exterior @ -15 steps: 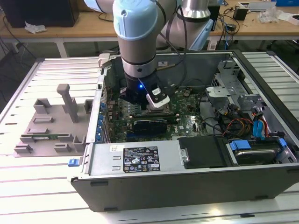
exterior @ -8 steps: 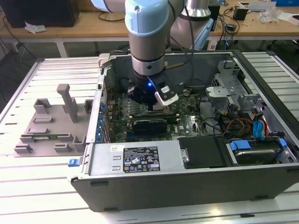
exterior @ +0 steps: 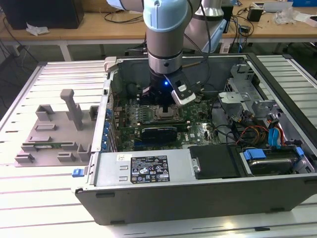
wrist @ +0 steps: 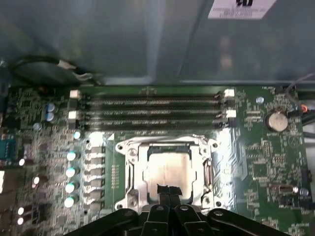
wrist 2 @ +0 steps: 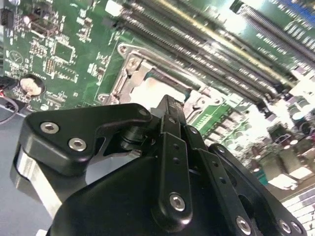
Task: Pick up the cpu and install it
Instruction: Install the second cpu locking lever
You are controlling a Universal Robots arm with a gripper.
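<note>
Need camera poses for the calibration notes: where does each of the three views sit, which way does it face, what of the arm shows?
Exterior view: off the arm, looks down into the open computer case; arm and gripper over the motherboard.
First wrist view: on the arm, faces the socket with the cpu in it; gripper at the cpu's edge.
Second wrist view: on the arm, looks obliquely past the gripper's black linkage at the socket.
Shared: both wrist views show socket and memory slots.

Slatted table [exterior: 34, 208] (computer case [exterior: 198, 193], tray [exterior: 44, 144])
</note>
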